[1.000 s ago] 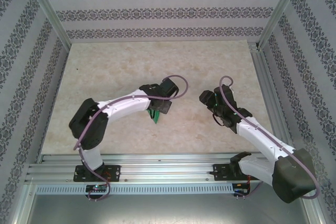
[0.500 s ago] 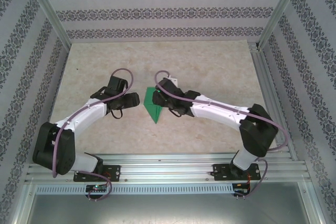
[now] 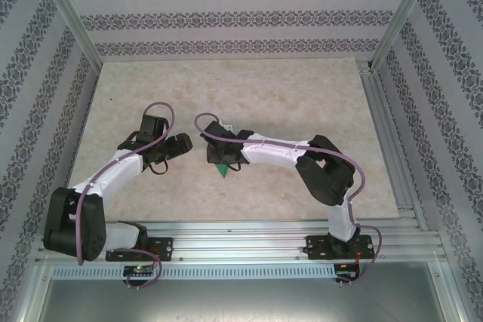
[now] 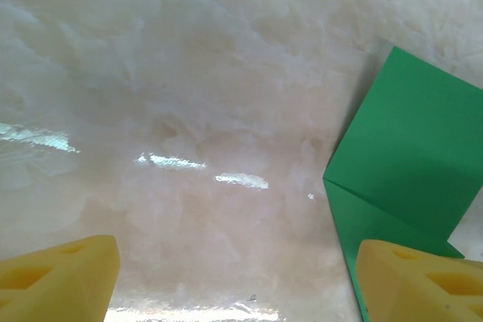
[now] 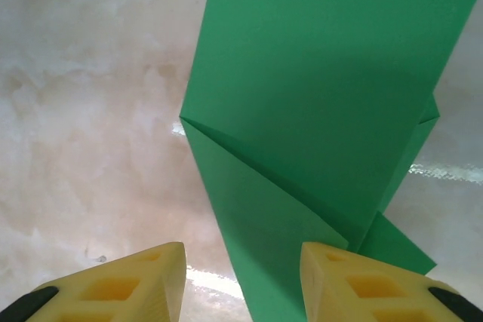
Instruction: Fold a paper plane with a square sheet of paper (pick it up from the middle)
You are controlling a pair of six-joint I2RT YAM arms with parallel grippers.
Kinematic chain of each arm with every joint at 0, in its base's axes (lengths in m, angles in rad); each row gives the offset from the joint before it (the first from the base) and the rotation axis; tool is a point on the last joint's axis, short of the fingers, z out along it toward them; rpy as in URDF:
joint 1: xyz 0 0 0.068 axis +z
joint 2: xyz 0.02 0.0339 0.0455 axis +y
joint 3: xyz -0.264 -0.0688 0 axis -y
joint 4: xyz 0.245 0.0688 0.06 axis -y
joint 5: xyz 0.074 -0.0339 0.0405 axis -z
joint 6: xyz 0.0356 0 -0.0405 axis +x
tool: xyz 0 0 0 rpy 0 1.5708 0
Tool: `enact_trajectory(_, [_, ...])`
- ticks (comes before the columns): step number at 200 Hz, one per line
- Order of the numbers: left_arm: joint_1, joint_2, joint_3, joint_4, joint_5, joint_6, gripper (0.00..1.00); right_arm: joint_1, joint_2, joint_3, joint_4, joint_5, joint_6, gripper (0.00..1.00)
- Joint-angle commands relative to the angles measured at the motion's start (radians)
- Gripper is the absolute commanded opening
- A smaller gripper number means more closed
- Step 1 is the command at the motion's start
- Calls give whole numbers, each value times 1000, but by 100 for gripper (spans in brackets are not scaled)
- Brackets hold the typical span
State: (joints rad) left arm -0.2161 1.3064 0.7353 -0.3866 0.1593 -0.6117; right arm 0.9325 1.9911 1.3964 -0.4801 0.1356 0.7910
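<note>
While the tabletop (image 3: 302, 111) carries nothing but the work piece, both arms bend inward over its near middle: the left arm (image 3: 113, 175) comes from the near left corner and the right arm (image 3: 279, 152) stretches well across toward it. The square sheet of paper (image 3: 223, 170) lies flat just left of centre, already partly folded, with most of it under the right wrist in the overhead view. The right wrist camera shows it as a long green panel (image 5: 324, 73) with a pointed flap (image 5: 264, 262) laid over it. The left hand (image 3: 179, 146) stands just beside the paper, fingers spread wide, gripping nothing. In its own camera one yellow fingertip (image 4: 423, 280) overlaps the paper's near edge, and contact cannot be confirmed. The right hand (image 3: 217, 157) is directly above the paper, fingers (image 5: 136, 280) parted and empty, the flap running between them. Assessment: the step in hand is setting the next fold. The tabletop looks glossy and the paper thin, so the sheet will likely skate if pushed from one side only. Recommended practice is to pin the panel with one hand first, then bring the flap over with the other. The edges should be lined up before pressing. The diagonal crease (image 5: 264, 179) is best firmed by running along it from the point outward.
</note>
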Motion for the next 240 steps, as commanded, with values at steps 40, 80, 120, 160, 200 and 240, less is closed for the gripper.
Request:
enact_trajectory(40, [11,39,3,63,69,-10,83,-53,32,-51,28,-42,5,41])
enact_trajectory(80, [11,58,7,73,96,-10,83,-61,60,-42,2,-28,-19,37])
enact_trajectory(120, [11,74,8,90,139,-3,83,-66,65,-62,-15,-27,-66,33])
enact_trajectory(160, [9,109,12,117,255,49,83,-96,4,-192,80,-133,-237,30])
enact_trajectory(200, [-46,173,22,166,356,63,82,-158,-104,-356,215,-285,-413,29])
enact_trajectory(240, [-120,248,11,307,437,-23,77,-205,-154,-442,298,-366,-504,29])
